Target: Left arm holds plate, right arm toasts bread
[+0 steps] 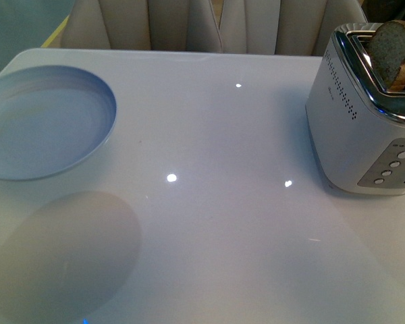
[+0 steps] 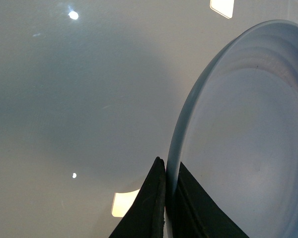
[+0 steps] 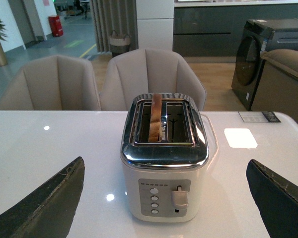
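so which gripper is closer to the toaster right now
Right. The right gripper is open and faces the toaster straight on, not touching it. The left gripper is shut on the plate rim, across the table from the toaster.

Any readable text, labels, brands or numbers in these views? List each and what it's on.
Nothing can be read in any view.
Toaster: a tiny row of print on its front, too small to read.
Card lying flat on the table beyond the toaster: dark print, too blurred to read.
Plate: plain, no marking.
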Controlling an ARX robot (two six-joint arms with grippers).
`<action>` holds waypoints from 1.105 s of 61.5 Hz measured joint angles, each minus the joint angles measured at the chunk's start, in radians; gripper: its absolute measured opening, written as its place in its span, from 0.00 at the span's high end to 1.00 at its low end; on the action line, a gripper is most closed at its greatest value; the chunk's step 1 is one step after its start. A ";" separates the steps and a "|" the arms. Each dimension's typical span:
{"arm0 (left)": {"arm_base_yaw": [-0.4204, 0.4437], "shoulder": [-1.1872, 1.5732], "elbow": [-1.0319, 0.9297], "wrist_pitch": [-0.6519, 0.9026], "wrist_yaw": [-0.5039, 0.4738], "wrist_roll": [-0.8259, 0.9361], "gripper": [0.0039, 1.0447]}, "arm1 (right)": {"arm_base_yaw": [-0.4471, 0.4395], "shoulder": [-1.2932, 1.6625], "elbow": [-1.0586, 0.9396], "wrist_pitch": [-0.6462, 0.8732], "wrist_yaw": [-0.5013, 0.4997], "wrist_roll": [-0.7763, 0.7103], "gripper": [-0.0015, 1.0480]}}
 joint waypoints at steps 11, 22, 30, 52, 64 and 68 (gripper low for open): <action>0.050 0.116 0.016 0.031 0.061 0.067 0.97 | 0.000 0.000 0.000 0.000 0.000 0.000 0.08; 0.063 0.224 0.086 0.016 0.081 0.127 0.97 | 0.000 0.000 0.000 0.000 0.000 0.000 0.08; 0.064 0.307 0.148 0.012 0.090 0.177 0.97 | 0.000 0.000 0.000 0.000 0.000 0.000 0.08; 0.057 0.447 0.296 0.002 0.114 0.215 0.97 | 0.000 0.000 0.000 0.000 0.000 0.000 0.08; 0.057 0.499 0.350 -0.026 0.103 0.236 0.97 | 0.000 0.000 0.000 0.000 0.000 0.000 0.08; 0.057 0.512 0.358 -0.027 0.102 0.239 0.97 | 0.000 0.000 0.000 0.000 0.000 0.000 0.08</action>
